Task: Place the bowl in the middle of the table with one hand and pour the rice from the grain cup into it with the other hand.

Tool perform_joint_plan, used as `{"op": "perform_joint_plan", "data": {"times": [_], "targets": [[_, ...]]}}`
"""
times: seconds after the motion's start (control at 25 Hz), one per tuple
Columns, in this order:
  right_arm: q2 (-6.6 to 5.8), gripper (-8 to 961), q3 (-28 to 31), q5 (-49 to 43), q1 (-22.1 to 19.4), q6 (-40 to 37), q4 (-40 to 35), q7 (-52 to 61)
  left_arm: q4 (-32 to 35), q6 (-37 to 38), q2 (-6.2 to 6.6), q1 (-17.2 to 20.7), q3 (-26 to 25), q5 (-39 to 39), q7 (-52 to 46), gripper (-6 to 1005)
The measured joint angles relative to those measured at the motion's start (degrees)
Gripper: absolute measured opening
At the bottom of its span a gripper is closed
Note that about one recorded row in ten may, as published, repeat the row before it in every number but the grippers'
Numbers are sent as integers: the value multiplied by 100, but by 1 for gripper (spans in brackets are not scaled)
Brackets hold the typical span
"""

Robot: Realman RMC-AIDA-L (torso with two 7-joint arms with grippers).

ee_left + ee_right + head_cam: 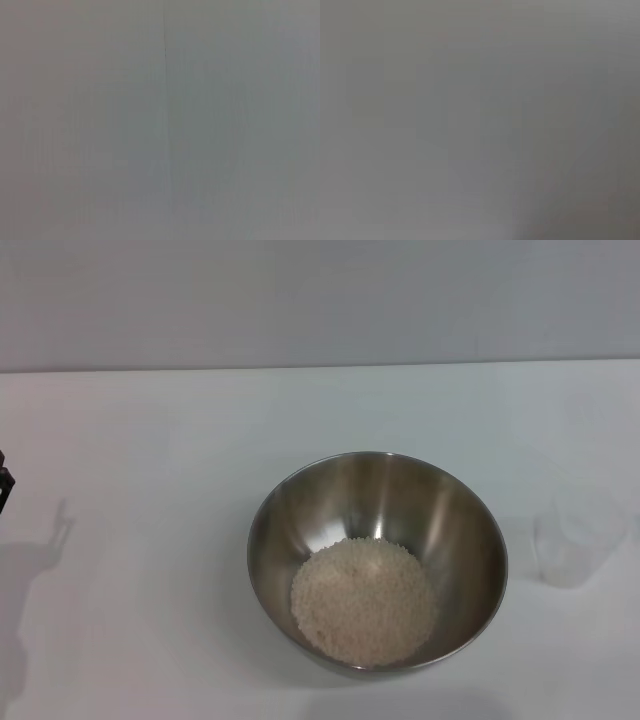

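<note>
Rice (364, 600) in bowl (470, 530); grain cup (578, 540) upright beside; grippers unseen.

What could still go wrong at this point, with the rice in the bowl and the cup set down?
1. The grain cup stands upright near the table's right edge; clear plastic on white is hard to see, so a returning arm might knock it over or off.
2. The bowl holds the rice heaped toward its near side; a nudge to the rim could tip grains out.
3. Only a dark sliver of the left arm shows at the left edge.
</note>
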Motion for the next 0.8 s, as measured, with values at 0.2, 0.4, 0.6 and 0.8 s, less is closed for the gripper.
{"op": "perform_joint_plan", "data": {"times": [0.2, 0.4, 0.6, 0.8], "targets": [[-6, 403, 71, 320, -88, -428, -243, 704, 9, 0, 0, 27, 0, -15, 0, 842], [9, 557, 85, 326, -111, -676, -222, 651, 10, 0, 0, 56, 0, -19, -12, 842], [11, 634, 51, 319, -89, -648, -211, 638, 14, 0, 0, 70, 0, -6, -10, 842], [11, 711, 47, 327, -92, -640, -212, 635, 37, -56, 12, 42, 2, 6, 13, 842]]}}
